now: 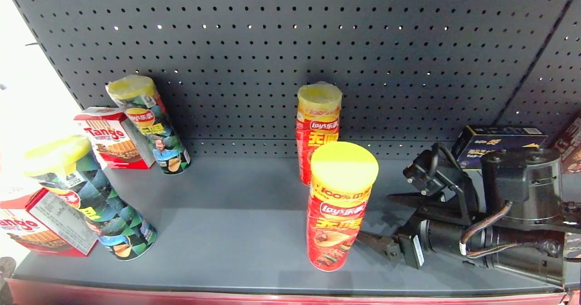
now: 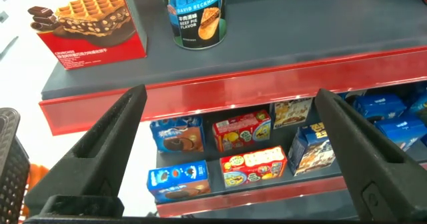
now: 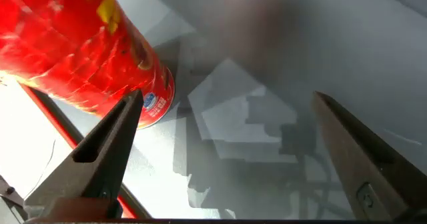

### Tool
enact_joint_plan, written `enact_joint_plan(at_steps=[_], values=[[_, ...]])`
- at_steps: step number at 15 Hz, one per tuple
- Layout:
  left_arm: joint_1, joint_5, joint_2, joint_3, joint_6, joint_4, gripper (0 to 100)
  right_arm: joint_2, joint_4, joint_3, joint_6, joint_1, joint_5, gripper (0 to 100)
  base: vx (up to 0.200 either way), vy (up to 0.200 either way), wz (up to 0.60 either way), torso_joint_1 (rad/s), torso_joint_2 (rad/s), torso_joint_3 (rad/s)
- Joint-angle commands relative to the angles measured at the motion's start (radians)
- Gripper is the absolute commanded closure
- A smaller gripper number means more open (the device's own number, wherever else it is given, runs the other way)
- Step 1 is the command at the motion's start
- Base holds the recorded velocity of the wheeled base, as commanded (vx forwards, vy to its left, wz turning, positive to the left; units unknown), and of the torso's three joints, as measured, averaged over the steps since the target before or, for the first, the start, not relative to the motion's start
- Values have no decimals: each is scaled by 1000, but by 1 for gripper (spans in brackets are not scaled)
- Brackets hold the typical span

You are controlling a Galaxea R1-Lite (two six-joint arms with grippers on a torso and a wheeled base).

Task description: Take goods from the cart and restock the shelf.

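Observation:
Two red chip cans with yellow lids stand upright on the grey shelf (image 1: 236, 232). One can (image 1: 318, 132) is at the back by the pegboard; the other (image 1: 341, 205) is nearer the front edge. My right gripper (image 1: 376, 218) lies low over the shelf just right of the front can, open, with one finger right at its side. From the right wrist, the front can (image 3: 80, 51) sits beside one finger (image 3: 107, 157), with nothing between the fingers of the gripper (image 3: 227, 97). My left gripper (image 2: 227, 111) is open and holds nothing, in front of and below the shelf's red edge (image 2: 220, 94).
On the shelf's left stand two green-patterned cans (image 1: 152, 123) (image 1: 97, 200) and two red wafer boxes (image 1: 113, 137) (image 1: 36, 223). A dark blue box (image 1: 497, 144) lies at the back right. Lower shelves hold several snack boxes (image 2: 243, 151). Free room lies mid-shelf.

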State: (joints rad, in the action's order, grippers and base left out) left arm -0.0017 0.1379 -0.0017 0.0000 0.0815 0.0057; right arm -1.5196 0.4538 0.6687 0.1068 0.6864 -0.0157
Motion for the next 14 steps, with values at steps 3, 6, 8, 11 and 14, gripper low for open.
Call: enact_joint_plan(at_steps=[3, 6, 8, 11, 14], values=[[0, 0, 2, 0, 0, 0, 0, -5, 0, -3, 1, -2, 0, 0, 0, 0, 0, 0, 0, 0], [0, 0, 2, 0, 0, 0, 0, -1, 0, 3, -1, -8, 0, 0, 0, 0, 0, 0, 0, 0], [0, 0, 2, 0, 0, 0, 0, -10, 0, 14, 1, -10, -1, 0, 0, 0, 0, 0, 0, 0], [0, 0, 2, 0, 0, 0, 0, -25, 2, 17, 1, -4, -4, 0, 0, 0, 0, 0, 0, 0], [0, 0, 2, 0, 0, 0, 0, -30, 2, 17, 1, -4, -6, 0, 0, 0, 0, 0, 0, 0]])
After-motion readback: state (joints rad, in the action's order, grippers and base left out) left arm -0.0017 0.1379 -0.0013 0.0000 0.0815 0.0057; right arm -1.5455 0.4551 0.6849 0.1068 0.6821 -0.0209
